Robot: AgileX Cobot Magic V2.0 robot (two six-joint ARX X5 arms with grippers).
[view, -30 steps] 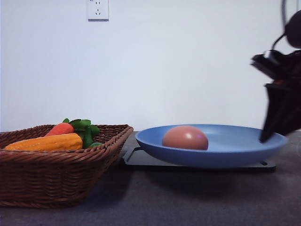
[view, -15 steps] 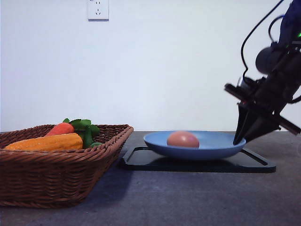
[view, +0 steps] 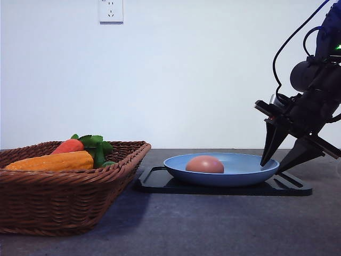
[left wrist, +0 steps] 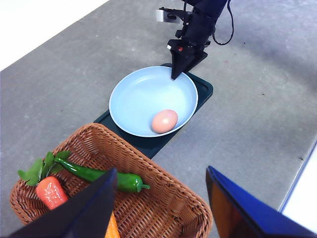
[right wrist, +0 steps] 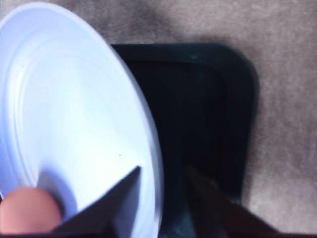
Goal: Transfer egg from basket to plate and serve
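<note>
My right hand (view: 276,162) stands open, fingers astride the plate's (view: 240,172) right rim. The egg (view: 204,165) lies on the plate, which rests on the tray (view: 290,188), so release looks finished.

The right arm is reaching down from the upper right of the front view, its dark wrist tilting forward and a black cable looping above it. The right gripper (view: 281,162) is pointing downward with its two tapered fingers (view: 272,144) spreading apart, one on each side of a rim, and in the right wrist view the same gripper (right wrist: 163,181) is showing a clear gap between its tips. The left gripper (left wrist: 161,181) is hanging high over the scene with its two broad dark fingers (left wrist: 237,208) standing wide apart and gripping nothing.
</note>
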